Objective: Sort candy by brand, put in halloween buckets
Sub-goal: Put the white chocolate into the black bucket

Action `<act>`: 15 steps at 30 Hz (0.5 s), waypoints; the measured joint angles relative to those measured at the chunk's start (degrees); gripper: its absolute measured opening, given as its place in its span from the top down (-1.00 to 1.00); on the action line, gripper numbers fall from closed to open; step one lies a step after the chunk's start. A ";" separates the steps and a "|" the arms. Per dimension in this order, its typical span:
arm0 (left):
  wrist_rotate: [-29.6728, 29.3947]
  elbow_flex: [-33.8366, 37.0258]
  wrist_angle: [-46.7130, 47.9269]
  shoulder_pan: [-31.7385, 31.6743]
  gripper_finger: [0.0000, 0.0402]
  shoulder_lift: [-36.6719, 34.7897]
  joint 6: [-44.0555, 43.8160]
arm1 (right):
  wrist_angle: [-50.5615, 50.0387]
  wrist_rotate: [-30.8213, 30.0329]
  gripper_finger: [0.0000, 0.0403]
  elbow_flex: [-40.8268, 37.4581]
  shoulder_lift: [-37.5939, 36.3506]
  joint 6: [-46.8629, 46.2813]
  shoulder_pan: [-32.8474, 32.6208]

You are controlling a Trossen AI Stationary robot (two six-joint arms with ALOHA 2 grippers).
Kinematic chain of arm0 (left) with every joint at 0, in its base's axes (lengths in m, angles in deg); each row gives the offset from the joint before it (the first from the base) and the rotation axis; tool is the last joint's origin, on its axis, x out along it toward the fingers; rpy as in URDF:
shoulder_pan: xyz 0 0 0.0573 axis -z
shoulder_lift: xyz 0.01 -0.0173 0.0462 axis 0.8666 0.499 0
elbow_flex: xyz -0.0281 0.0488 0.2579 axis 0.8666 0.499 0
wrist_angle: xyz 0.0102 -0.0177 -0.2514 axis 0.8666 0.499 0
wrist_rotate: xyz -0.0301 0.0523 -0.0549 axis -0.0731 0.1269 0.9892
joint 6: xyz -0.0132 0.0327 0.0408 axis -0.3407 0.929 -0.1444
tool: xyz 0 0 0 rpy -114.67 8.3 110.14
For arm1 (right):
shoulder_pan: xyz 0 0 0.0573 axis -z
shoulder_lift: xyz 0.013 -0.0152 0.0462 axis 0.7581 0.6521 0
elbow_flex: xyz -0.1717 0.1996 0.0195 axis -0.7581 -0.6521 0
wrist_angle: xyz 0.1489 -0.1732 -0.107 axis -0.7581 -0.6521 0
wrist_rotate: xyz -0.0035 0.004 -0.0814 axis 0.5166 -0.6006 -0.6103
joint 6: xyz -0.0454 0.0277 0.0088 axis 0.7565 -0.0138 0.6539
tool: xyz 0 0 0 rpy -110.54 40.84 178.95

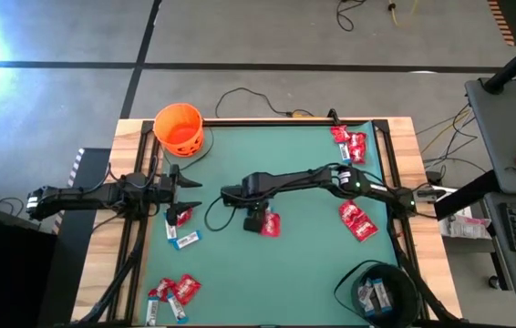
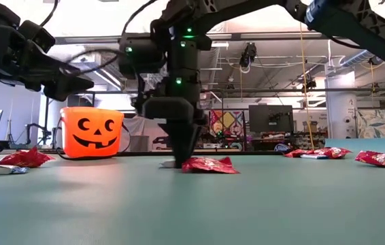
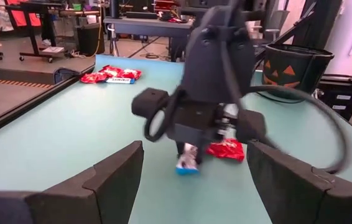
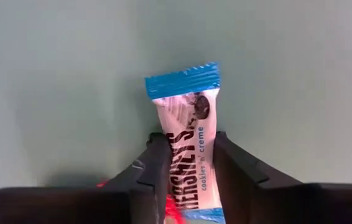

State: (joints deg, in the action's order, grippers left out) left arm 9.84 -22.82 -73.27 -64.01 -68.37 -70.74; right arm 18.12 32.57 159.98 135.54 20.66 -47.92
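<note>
The green table (image 1: 294, 264) has candy around its middle. The orange bucket (image 1: 179, 127) sits at one corner, the black bucket (image 1: 378, 290) at the opposite one. The right gripper (image 1: 256, 221) reaches down mid-table, fingers pinching a blue-and-white bar (image 4: 189, 149) beside a red packet (image 1: 271, 225). The left gripper (image 1: 188, 185) hovers wide open nearby.

Two buckets stand on the table: one orange bucket (image 1: 179, 128) and one black bucket (image 1: 376, 290). Two robot arms reach over it. About eight red packets (image 1: 270, 225) lie on the table: two at the far right corner, two by the right edge, one mid-table, one at left, two near left. About eight blue bars (image 1: 185, 239) show: four at left, one at the far right corner, at least two in the black bucket, and one in the right gripper (image 4: 187, 149). One more red packet lies on a side desk (image 1: 504, 118).
</note>
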 joint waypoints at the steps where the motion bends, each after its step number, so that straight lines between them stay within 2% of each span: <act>1: -0.01 0.00 0.00 -0.01 -0.35 0.00 0.00 | -0.86 -0.49 0.56 -0.07 -0.42 -0.84 0.18; 8: 0.00 0.00 -0.02 -0.02 -0.35 0.00 0.00 | -5.83 -7.46 0.55 -0.50 -4.03 -7.61 1.96; 15: 0.00 0.00 0.00 0.00 -0.35 0.04 0.00 | -6.52 -9.03 0.73 -1.79 -10.40 -8.95 1.89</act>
State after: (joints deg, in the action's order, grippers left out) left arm 9.84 -22.82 -73.28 -64.01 -68.33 -70.74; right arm 11.60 23.53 158.19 125.14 11.71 -46.03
